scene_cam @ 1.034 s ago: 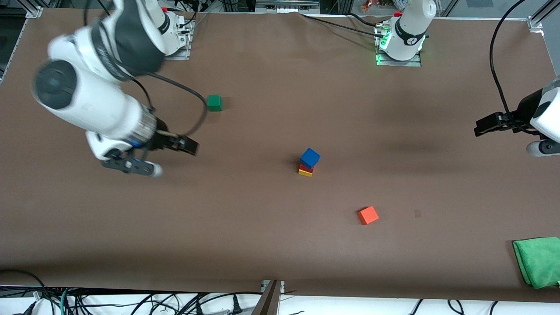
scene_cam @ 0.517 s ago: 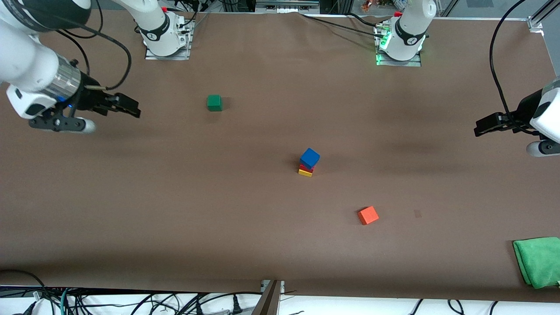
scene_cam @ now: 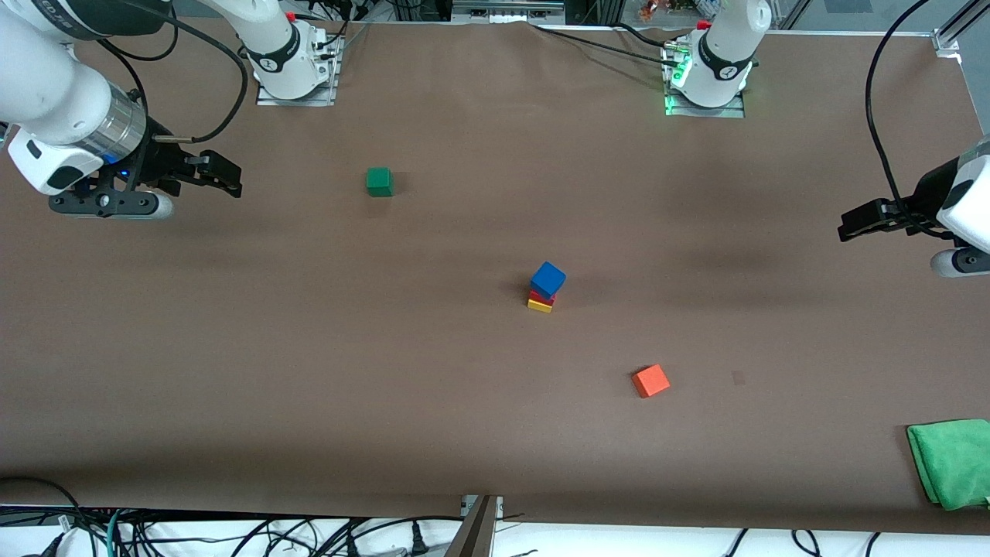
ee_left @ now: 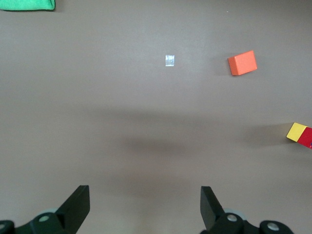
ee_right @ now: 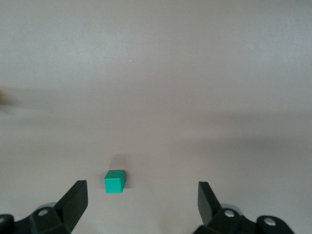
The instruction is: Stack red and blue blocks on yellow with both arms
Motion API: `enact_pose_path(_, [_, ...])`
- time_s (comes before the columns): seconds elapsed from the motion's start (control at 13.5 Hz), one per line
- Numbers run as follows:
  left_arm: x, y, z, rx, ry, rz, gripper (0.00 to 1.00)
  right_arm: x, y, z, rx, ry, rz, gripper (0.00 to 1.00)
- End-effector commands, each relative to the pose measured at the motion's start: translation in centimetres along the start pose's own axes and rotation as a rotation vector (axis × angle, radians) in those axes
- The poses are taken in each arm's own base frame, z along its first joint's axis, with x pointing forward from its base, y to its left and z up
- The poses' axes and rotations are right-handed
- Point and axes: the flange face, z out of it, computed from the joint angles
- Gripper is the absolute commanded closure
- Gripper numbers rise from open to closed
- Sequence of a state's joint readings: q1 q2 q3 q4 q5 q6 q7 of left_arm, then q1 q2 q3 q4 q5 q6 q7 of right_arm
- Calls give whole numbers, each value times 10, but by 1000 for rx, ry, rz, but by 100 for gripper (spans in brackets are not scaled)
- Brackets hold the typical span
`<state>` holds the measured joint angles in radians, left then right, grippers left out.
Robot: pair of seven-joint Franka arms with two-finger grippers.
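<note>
A brown table seen from above, with a small tower of three matte cubes near the centre of the frame. The blue block (scene_cam: 548,278) sits on top, turned slightly askew; under it the deep red block (scene_cam: 541,296) shows only as a thin band, and the yellow cube (scene_cam: 540,305) is at the bottom, resting on the table (scene_cam: 433,371). At the upper left edge of the frame the right gripper (scene_cam: 224,176) hangs over bare table, its black fingers spread wide and holding nothing. At the right edge, mid-height, the left gripper (scene_cam: 851,224) also hangs over bare table, fingers parted and empty. A green cube (scene_cam: 379,182) lies in the upper left of the frame, an orange-red cube (scene_cam: 650,381) below and right of the tower, and a folded green cloth (scene_cam: 951,462) in the lower right corner
</note>
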<state>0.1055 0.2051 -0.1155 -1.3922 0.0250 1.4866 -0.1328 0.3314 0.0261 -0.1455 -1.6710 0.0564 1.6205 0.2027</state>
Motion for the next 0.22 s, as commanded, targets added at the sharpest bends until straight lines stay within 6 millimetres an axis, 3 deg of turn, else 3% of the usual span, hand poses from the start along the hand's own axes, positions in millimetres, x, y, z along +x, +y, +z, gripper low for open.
enact_pose_path(0.0, [-1,-1,-3,-11,3,9,0,1,1,-8,-13,18,-25,0])
enact_pose_path(0.15, [-1,-1,-3,-11,3,9,0,1,1,-8,-12,16,-24,0])
